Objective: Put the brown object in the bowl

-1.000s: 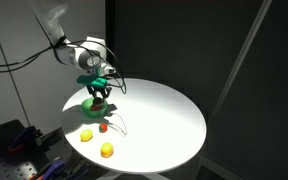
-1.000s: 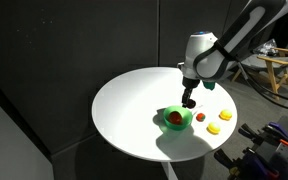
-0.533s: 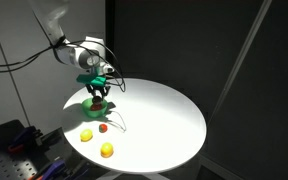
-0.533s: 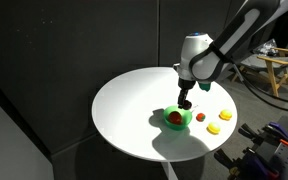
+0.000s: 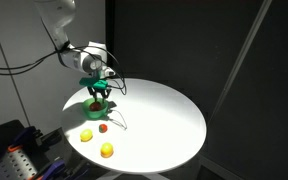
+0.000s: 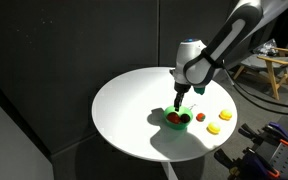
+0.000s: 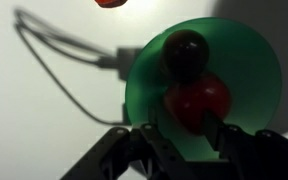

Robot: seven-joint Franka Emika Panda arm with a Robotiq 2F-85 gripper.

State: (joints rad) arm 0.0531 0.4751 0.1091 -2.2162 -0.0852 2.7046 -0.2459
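Observation:
The bright green bowl fills the wrist view and also shows in both exterior views. The dark brown object lies inside the bowl, next to a red ball. My gripper hangs just over the bowl with its fingers apart and nothing between them. It shows above the bowl in both exterior views.
The bowl stands on a round white table near its edge. Two yellow-orange balls and a small red piece lie beside the bowl. A thin cable loops on the table next to the bowl.
The gripper has shifted a little sideways and now hangs more squarely over the bowl. The pieces on the table have not moved.

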